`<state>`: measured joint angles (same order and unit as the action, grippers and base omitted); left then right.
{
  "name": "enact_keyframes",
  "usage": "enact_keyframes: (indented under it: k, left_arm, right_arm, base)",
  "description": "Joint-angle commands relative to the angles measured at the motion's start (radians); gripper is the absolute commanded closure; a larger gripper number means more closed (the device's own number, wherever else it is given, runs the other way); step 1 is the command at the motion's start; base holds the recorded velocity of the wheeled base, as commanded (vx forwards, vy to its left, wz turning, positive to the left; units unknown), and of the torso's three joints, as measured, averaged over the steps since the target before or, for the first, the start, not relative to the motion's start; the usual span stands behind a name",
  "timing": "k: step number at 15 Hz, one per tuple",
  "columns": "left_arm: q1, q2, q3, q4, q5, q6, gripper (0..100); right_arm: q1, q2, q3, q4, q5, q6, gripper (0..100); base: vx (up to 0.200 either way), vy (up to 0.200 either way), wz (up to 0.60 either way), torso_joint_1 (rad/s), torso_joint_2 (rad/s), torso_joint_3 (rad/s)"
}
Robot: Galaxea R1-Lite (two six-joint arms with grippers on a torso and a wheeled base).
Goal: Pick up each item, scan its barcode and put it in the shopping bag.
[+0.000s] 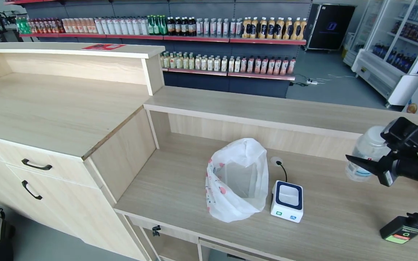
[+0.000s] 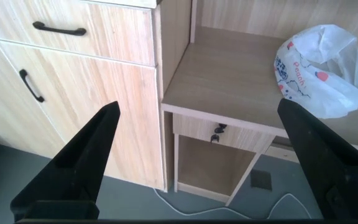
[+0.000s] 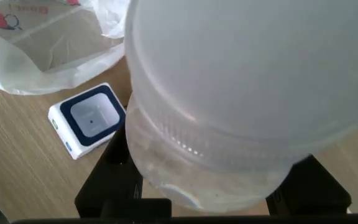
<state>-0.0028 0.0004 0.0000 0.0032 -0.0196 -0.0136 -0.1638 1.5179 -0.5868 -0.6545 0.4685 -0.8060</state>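
Right claw [image 1: 365,165]: clamped on the clear bottle [image 1: 368,146], one dark finger lying across its lower body. The bottle is held clear of the counter [image 1: 172,185], white cap uppermost and tilted slightly. A pale label band with blue print runs round the bottle just at the claw, and the print is too small to read. In the right wrist view the bottle [image 3: 241,93] sits directly before the camera and no label shows.

Scanner [image 1: 287,201]: on the counter below the right claw, to its left. It is a white box with a dark-rimmed window facing up and small green and blue marks on its front face, which I cannot read. A black cable [image 1: 284,173] runs from its back.

Shopping bag [image 1: 238,185]: just beyond the scanner on the side away from the right claw, standing open. It is white plastic with red and dark printed figures. Red lettering shows on it but cannot be made out.

Black bottle [image 1: 401,228]: standing upright on the counter, below the right claw and nearer the robot, well apart from it. Its label is green and red, with the text illegible.

Left claw [image 2: 199,109]: fingers wide apart, gripping nothing. Ahead of it are a cabinet front [image 2: 73,74] with two dark handles and a drawer [image 2: 219,130] with a lock. The bag [image 2: 319,68] lies farther off on the counter.
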Motion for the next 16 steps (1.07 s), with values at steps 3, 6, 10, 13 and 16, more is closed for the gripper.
enact_keyframes:
  k: [3, 6, 10, 13, 16]
  left_arm:
    - [0.0, 0.001, 0.0, 0.0, 0.0, 0.0, 0]
    - [0.0, 0.001, 0.0, 0.0, 0.0, 0.0, 0]
    - [0.0, 0.001, 0.0, 0.0, 0.0, 0.0, 0]
    - [0.0, 0.001, 0.0, 0.0, 0.0, 0.0, 0]
    - [0.0, 0.001, 0.0, 0.0, 0.0, 0.0, 0]
  right_arm:
    - [-0.046, 0.134, -0.007, -0.024, 0.174, -0.098, 100]
    - [-0.082, 0.208, -0.042, 0.01, 0.337, -0.282, 100]
    - [-0.091, 0.266, -0.077, 0.065, 0.44, -0.463, 100]
    - [-0.091, 0.291, -0.114, 0.148, 0.484, -0.549, 100]
    - [-0.092, 0.308, -0.171, 0.211, 0.506, -0.584, 100]
  base:
    - [0.0, 0.0, 0.0, 0.0, 0.0, 0.0]
    - [0.0, 0.0, 0.0, 0.0, 0.0, 0.0]
    - [0.0, 0.0, 0.0, 0.0, 0.0, 0.0]
    - [0.0, 0.0, 0.0, 0.0, 0.0, 0.0]
    - [0.0, 0.0, 0.0, 0.0, 0.0, 0.0]
